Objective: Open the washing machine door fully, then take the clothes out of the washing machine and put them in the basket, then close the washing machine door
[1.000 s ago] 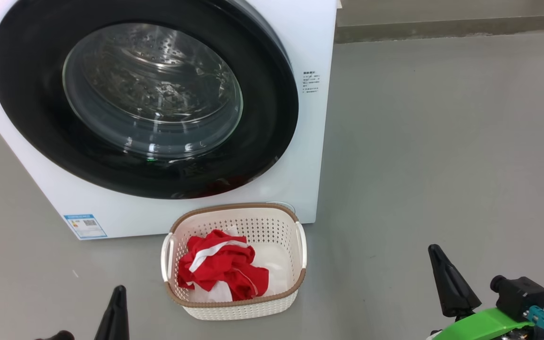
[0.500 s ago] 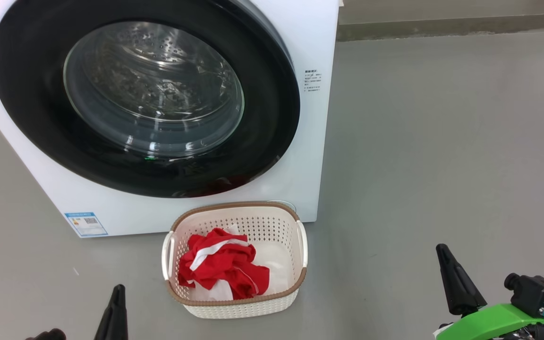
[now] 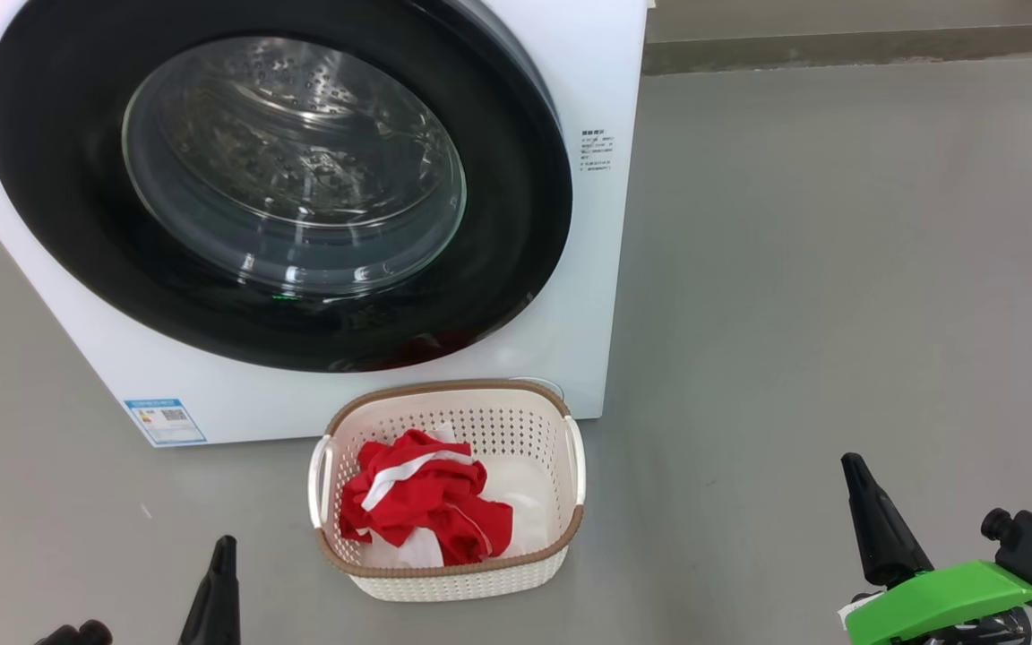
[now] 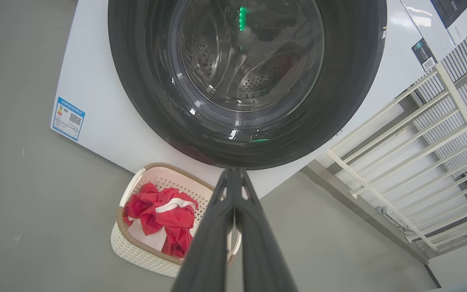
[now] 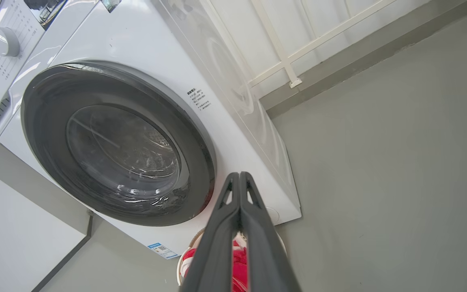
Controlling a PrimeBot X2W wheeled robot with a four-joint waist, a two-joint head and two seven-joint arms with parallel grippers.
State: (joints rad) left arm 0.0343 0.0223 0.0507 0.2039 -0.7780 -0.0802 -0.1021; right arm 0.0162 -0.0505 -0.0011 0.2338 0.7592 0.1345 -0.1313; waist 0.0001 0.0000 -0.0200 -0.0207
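Observation:
The washing machine stands on the grey floor, and its round black door lies flat against the front. Behind the glass I see the bare steel drum. In front of it stands the cream basket with the red and white clothes inside. My left gripper is shut and empty, low at the left of the basket. At the lower right, well off from the basket, my right gripper is shut with nothing in it.
Open grey floor spreads to the right of the machine up to a wall skirting. A white rail frame stands beside the machine. A pale panel rises on the machine's other side.
The right gripper has slid right and slightly up in the head view. The whole head picture has shifted slightly. The door, basket and clothes stay as they were.

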